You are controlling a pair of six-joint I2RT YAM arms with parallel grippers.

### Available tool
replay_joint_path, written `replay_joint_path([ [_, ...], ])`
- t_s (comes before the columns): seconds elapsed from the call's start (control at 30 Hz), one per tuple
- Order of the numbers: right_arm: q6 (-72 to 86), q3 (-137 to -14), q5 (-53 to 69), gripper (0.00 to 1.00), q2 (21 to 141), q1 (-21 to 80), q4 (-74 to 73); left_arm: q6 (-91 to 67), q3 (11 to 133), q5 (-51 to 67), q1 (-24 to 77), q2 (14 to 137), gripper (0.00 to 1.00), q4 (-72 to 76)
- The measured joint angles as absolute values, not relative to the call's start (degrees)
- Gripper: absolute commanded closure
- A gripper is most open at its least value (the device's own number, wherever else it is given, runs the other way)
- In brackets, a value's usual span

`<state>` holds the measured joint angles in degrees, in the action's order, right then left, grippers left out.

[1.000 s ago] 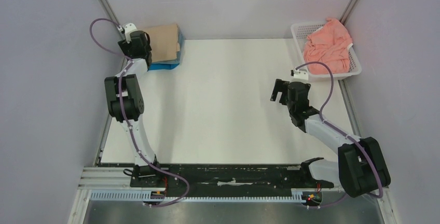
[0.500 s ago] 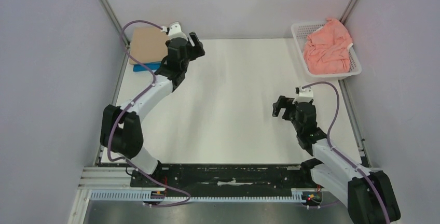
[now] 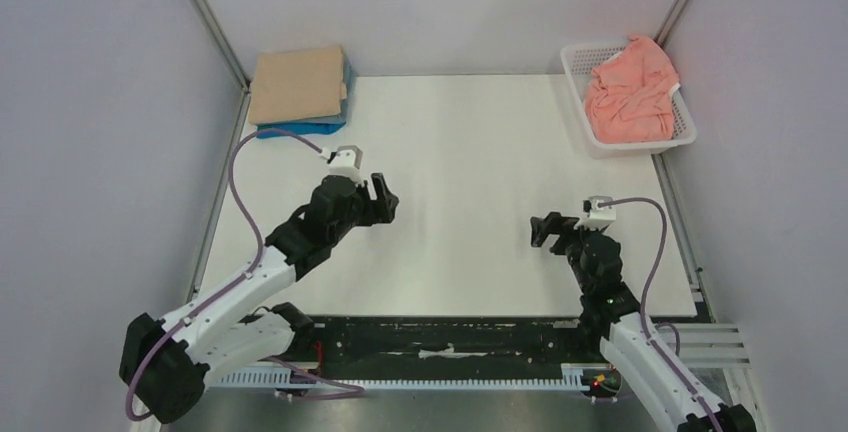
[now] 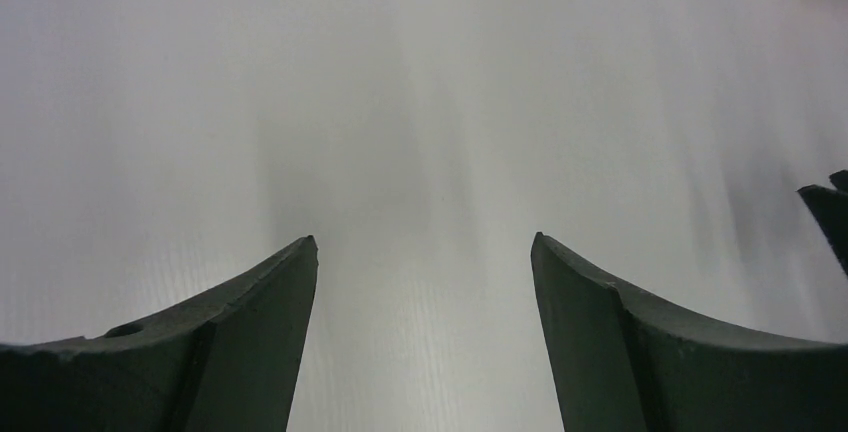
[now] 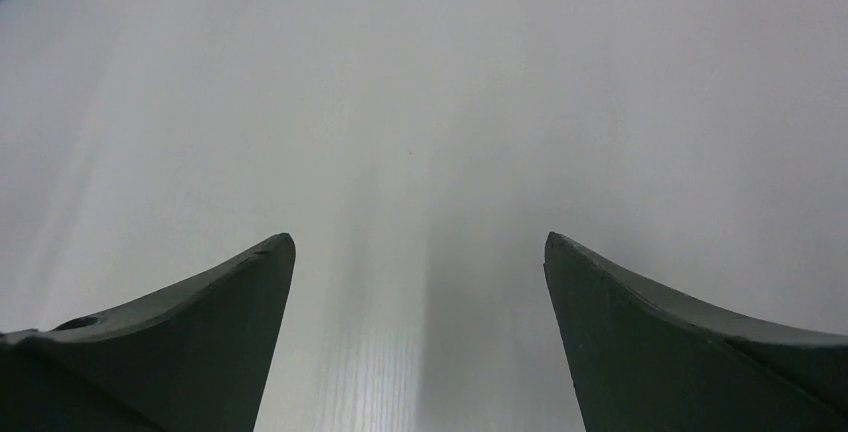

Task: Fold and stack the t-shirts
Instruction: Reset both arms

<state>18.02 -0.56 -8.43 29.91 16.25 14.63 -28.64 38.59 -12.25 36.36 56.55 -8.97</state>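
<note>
Both arms have drawn back toward the near edge since the earlier views: the left arm (image 3: 250, 282), which was reaching to the folded stack in the far left corner, now stretches low over the near left part of the table (image 3: 470, 132), and the right arm (image 3: 610, 292) has retreated from the middle right to the near right.

A white table fills most of the overhead view, with pale walls on three sides. The two arms lie low and angle inward from the near edge, their tips facing each other, well apart, across bare table.

In the far right corner sits a white lattice basket (image 3: 575, 57). A salmon-pink t-shirt (image 3: 628, 97) lies crumpled inside it and spills over the far rim.

In the far left corner a tan t-shirt (image 3: 298, 84) lies folded flat into a rectangle. It rests on top of a bright blue t-shirt (image 3: 300, 129), whose edge shows along the near side and the right side. Neither arm touches this stack.

The left jaws stand wide apart with nothing between them; the left wrist view shows only white table in the gap. The right jaws are likewise spread wide and hold nothing, with bare table between them in the right wrist view.
</note>
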Motion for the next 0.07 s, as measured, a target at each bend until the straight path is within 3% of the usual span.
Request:
replay_joint_path([
  [0.07,18.09,-0.54,-8.29,0.02,26.94,16.25,13.32,-29.34,36.93,-13.41,36.36,53.91,0.16,-11.79],
])
